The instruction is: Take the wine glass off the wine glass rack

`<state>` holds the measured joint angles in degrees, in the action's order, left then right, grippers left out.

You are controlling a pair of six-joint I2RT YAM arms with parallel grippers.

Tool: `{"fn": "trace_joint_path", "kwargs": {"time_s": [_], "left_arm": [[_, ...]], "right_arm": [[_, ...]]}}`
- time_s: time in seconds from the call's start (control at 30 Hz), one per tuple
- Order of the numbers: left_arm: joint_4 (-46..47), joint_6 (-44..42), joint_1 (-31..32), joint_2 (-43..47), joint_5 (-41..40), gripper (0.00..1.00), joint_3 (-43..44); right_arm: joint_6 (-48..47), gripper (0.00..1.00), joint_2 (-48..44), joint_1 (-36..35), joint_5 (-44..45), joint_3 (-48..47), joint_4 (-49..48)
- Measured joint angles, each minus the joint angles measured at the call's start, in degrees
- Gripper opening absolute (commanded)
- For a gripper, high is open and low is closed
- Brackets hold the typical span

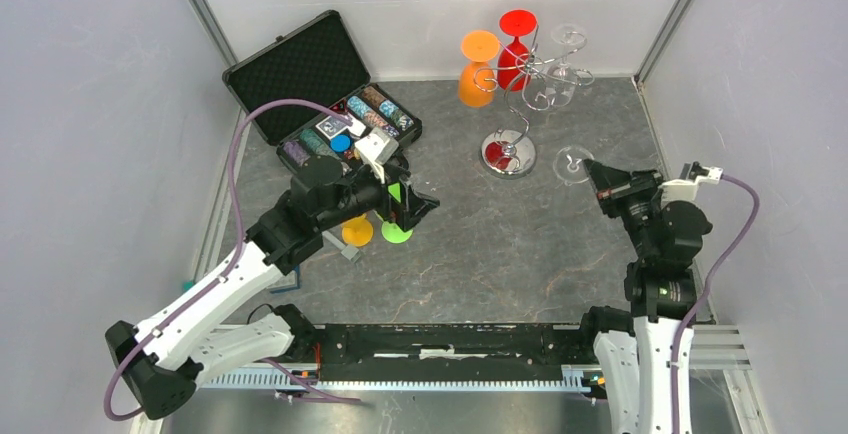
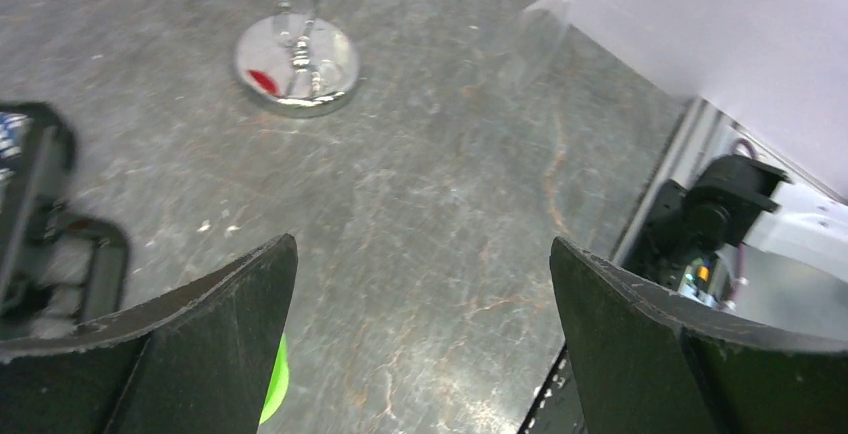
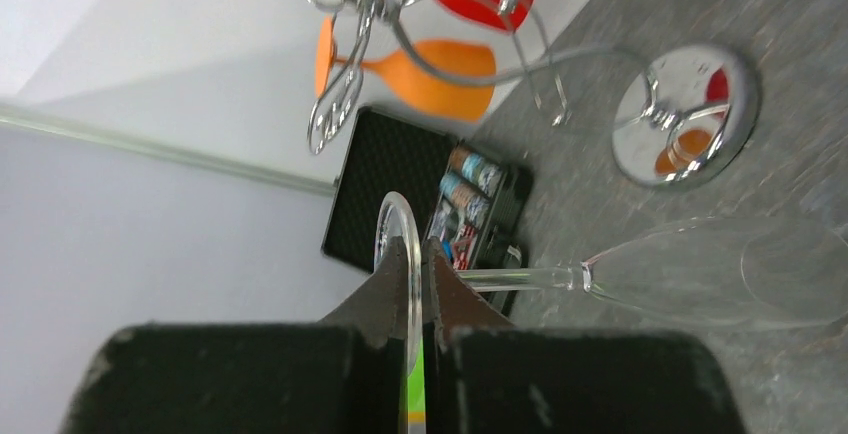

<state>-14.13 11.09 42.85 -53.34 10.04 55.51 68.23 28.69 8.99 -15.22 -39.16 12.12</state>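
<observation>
One wine glass rack (image 1: 520,104) stands at the far right of centre. Three glasses hang on it: one orange glass (image 1: 475,84), one red glass (image 1: 513,62) and one clear glass (image 1: 568,36). A second clear glass (image 1: 573,164) is off the rack, to its near right. One yellow glass (image 1: 357,231) and one green glass (image 1: 397,232) stand left of centre, only a round part of each showing. That makes six glasses. One open black case (image 1: 290,69) lies far left; its chips are too small to count.
</observation>
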Motion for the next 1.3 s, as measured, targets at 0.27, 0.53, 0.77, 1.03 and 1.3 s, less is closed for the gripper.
{"fn": "trace_joint_path", "kwargs": {"time_s": [0.27, 0.53, 0.77, 1.03, 1.3], "left_arm": [[18.56, 0.76, 1.81, -5.44, 14.64, 0.97, -5.66], [33.11, -6.08, 4.68, -20.98, 26.32, 0.90, -4.81], [40.17, -11.58, 4.92, -35.21, 34.40, 0.68, 5.33], [46.56, -12.11, 6.27, -40.24, 38.60, 0.63, 9.44], [49.51, -11.61, 8.33, -43.76, 39.56, 0.49, 11.93]], "right_arm": [[5.99, 0.00, -2.75, -0.13, -12.61, 3.41, -1.62], [11.91, 0.00, -4.44, -1.11, -20.92, 6.78, -9.62], [15.30, 0.00, -3.08, -2.51, -24.68, 8.92, -16.74], [18.27, 0.00, -1.92, -2.73, -25.77, 10.10, -20.76], [20.11, 0.00, -1.92, -2.80, -26.23, 10.10, -23.02]]}}
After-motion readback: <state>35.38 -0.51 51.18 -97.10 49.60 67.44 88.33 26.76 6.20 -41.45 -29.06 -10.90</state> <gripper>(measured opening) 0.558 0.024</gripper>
